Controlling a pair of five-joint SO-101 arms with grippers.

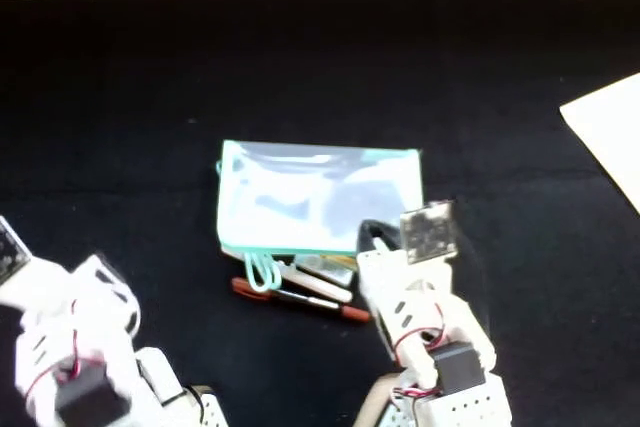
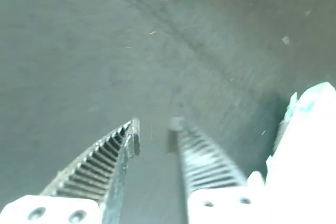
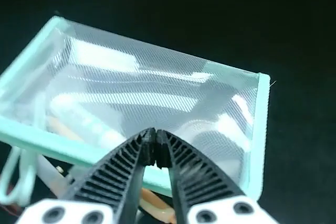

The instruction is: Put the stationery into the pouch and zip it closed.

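Note:
A clear pouch (image 1: 318,197) with mint trim lies flat at the table's middle. At its near edge several pens stick out: a red pen (image 1: 300,299) lies on the cloth, a white pen (image 1: 322,285) just above it, beside a mint cord loop (image 1: 262,272). My right gripper (image 3: 156,142) is shut, its tips touching over the clear face of the pouch (image 3: 147,93) just inside the mint near edge, with nothing visible between them. An orange pen (image 3: 60,127) shows through the plastic. My left gripper (image 2: 153,132) hangs open over bare black cloth at the near left.
A white sheet (image 1: 610,137) lies at the right edge of the black table (image 1: 150,97). The left arm (image 1: 70,347) sits at the near left corner, the right arm (image 1: 425,327) just in front of the pouch's right end.

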